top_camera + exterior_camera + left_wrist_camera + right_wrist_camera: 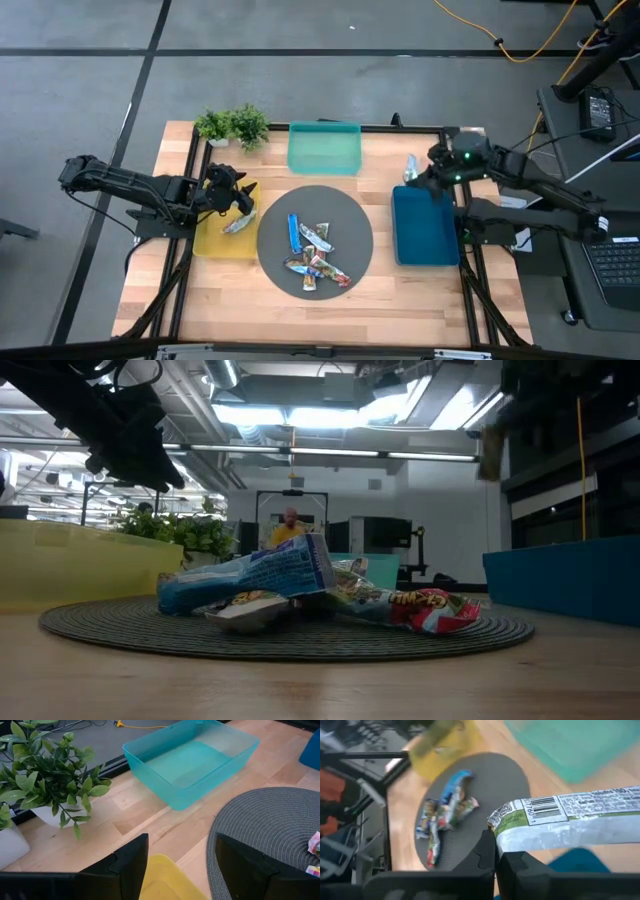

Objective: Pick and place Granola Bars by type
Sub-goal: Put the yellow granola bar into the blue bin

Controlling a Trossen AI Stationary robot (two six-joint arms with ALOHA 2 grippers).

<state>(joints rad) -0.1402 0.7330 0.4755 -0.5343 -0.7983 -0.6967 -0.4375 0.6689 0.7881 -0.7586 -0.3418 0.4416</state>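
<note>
Several granola bars, blue, red-multicoloured and silvery, lie in a heap on the round grey mat, also seen in the low view and the right wrist view. One silvery bar lies in the yellow tray. My left gripper hovers open over the yellow tray's far end. My right gripper is shut on a silvery-white and green bar above the far edge of the dark-blue tray. My right gripper pinches the silvery-white and green bar between its two fingers at one end, close to the barcode. The fingers lie across the bar, and the rest of it sticks out to one side. The bar is lifted clear, above the dark-blue tray's far edge.
A teal tray stands at the far edge, with a potted plant to its left. The mat sits in the middle, between the yellow and dark-blue trays. Bare wood runs along the near edge. A person shows far off in the room.
</note>
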